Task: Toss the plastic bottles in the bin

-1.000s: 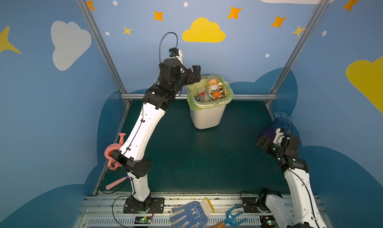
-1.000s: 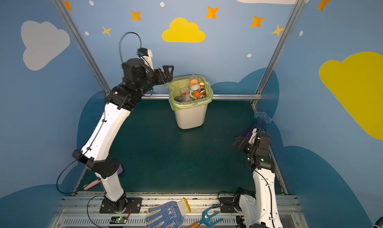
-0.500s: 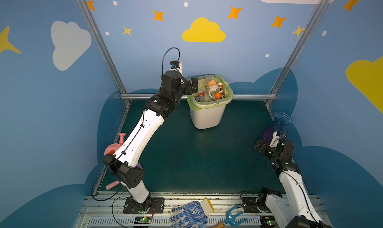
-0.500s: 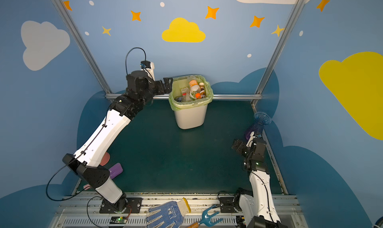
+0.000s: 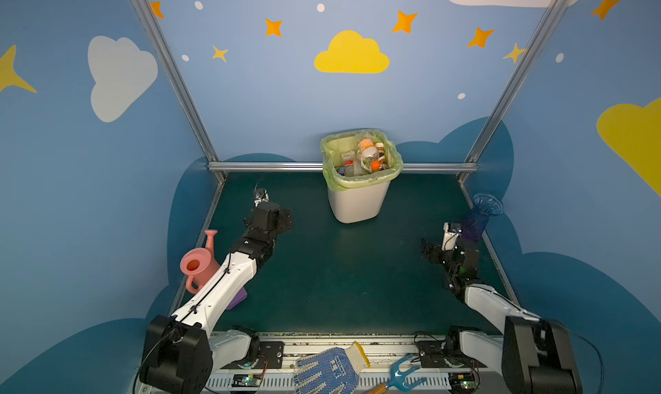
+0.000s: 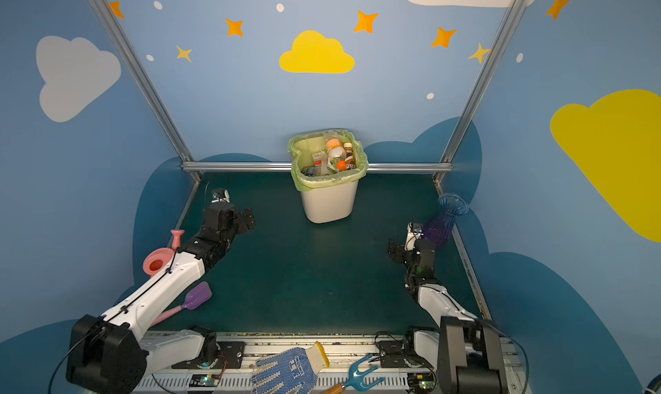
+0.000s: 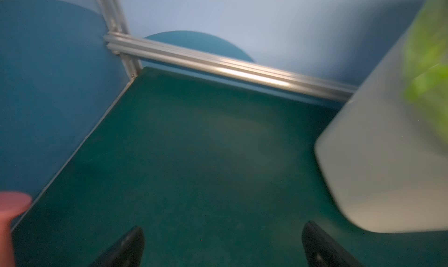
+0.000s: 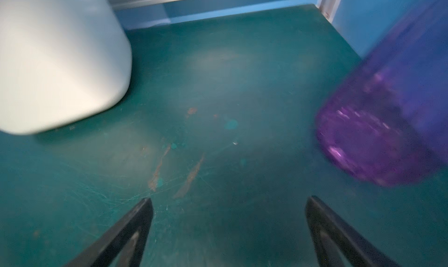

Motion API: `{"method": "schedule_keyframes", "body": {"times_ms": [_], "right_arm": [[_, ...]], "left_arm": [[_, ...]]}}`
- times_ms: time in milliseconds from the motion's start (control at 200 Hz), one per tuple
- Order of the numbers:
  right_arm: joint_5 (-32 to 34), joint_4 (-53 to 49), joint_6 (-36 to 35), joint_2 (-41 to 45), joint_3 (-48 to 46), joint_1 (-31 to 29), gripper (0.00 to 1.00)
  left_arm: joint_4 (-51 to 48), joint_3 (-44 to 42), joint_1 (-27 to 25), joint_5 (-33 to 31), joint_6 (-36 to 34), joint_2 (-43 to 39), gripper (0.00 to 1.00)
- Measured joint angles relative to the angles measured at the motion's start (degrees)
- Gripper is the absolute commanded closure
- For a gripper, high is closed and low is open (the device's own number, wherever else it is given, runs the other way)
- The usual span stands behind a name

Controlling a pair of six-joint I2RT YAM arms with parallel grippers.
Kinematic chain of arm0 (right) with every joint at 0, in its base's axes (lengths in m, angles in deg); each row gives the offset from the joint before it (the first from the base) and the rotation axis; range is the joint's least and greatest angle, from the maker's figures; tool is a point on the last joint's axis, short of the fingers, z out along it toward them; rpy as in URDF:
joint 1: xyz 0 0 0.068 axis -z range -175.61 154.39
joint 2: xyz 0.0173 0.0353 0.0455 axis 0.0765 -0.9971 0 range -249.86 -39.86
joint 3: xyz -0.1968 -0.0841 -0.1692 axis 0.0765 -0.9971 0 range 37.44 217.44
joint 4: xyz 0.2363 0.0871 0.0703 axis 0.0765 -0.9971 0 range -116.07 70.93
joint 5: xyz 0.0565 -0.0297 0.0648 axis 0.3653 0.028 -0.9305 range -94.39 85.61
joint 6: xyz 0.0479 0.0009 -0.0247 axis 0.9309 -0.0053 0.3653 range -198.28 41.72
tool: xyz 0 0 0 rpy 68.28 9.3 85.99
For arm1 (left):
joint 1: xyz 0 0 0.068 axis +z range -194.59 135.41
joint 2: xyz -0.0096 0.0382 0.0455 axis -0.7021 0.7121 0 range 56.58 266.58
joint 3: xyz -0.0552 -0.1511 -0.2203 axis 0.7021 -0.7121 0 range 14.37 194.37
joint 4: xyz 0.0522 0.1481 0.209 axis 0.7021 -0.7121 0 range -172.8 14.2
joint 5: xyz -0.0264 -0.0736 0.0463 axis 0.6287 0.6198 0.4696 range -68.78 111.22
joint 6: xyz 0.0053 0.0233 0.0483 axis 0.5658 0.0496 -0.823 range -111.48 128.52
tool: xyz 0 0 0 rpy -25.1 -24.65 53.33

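The white bin (image 5: 357,204) (image 6: 329,204), lined with a yellow-green bag, stands at the back middle of the green mat. Several plastic bottles (image 5: 368,156) (image 6: 336,156) lie piled inside it, some with orange caps. I see no bottle on the mat. My left gripper (image 5: 286,221) (image 6: 250,217) hangs low over the mat, left of the bin, open and empty. In the left wrist view the left gripper (image 7: 223,239) has the bin's wall (image 7: 375,156) beside it. My right gripper (image 5: 427,251) (image 6: 393,251) (image 8: 228,205) is open and empty near the right wall.
A pink watering can (image 5: 198,265) and a purple scoop (image 6: 196,297) sit by the left arm. A blue-purple vase (image 5: 477,217) (image 8: 388,132) stands just behind the right gripper. A dotted glove (image 5: 329,369) and a blue hand fork (image 5: 404,374) lie on the front rail.
My left arm has swung down from the bin's rim to low over the mat on the left. My right arm has moved a little to the left. Both grippers stayed open.
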Motion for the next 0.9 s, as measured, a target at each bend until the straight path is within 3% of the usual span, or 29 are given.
{"method": "schedule_keyframes", "body": {"times_ms": [160,305,405,676,776,901], "right_arm": [[2.08,10.60,-4.22,-10.78,0.37,-4.42,0.02],[3.48,17.64,-4.68,-16.24,0.37,-4.09,0.02],[3.85,18.34,-3.96,-18.91,2.03,-2.99,0.02],[1.86,16.90,-2.71,-18.60,5.09,-0.07,0.02],[1.53,16.55,-2.71,-18.60,5.09,-0.07,0.02],[1.44,16.41,-2.71,-18.60,5.09,-0.20,0.02]], "left_arm": [[6.19,-12.59,2.36,-6.60,-0.28,-1.05,0.00],[11.32,-15.15,3.98,-10.27,-1.42,0.37,0.00],[21.29,-17.29,5.05,-10.88,-2.71,3.28,0.00],[41.62,-24.81,10.45,-1.57,-7.87,10.23,0.00],[50.71,-25.05,12.55,1.86,-8.04,17.49,0.00],[48.28,-22.75,13.94,5.92,-8.50,20.87,0.00]]}}
